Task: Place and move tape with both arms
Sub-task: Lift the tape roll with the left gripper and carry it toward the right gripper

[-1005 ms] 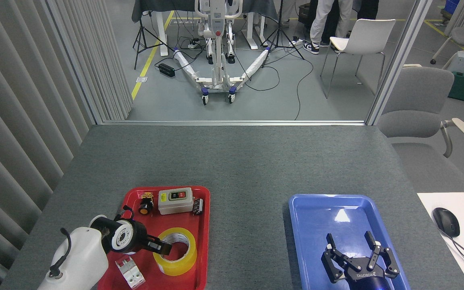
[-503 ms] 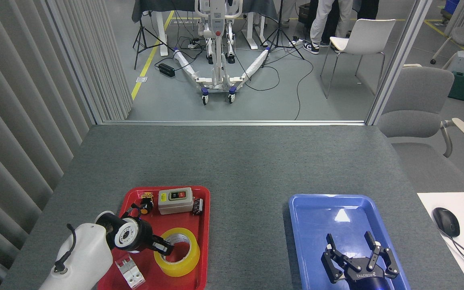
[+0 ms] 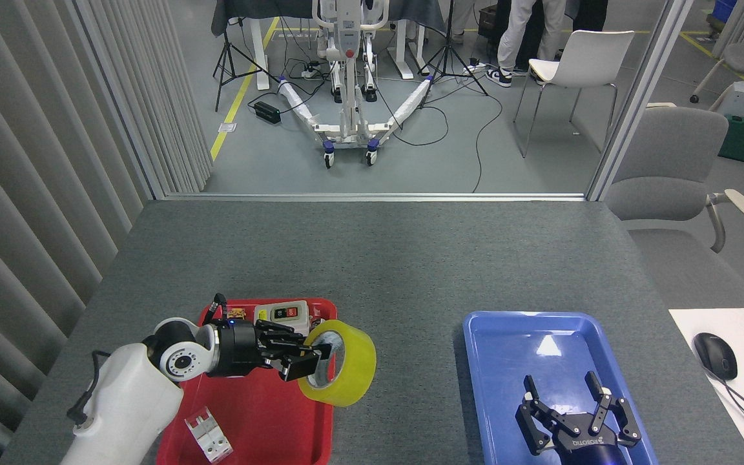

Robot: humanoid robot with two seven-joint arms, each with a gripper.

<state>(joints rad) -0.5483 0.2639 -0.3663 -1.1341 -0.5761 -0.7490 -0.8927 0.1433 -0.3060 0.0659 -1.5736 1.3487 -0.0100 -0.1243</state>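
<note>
One tape roll (image 3: 340,363), two trays, red (image 3: 262,420) and blue (image 3: 507,387), perhaps three electrical parts.

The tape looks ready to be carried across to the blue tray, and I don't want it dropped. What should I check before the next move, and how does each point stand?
1. Left gripper shut on the tape: ok, fingers pinch its wall through the core.
2. Tape lifted off the red tray: ok, it hangs tilted over the tray's right edge.
3. Table between the trays free of things: ok.
4. Blue tray has room: ok, nothing lies in it, though the right gripper hovers over its near end.
5. Right gripper open: ok.
6. Grip firm enough: cannot tell.
</note>
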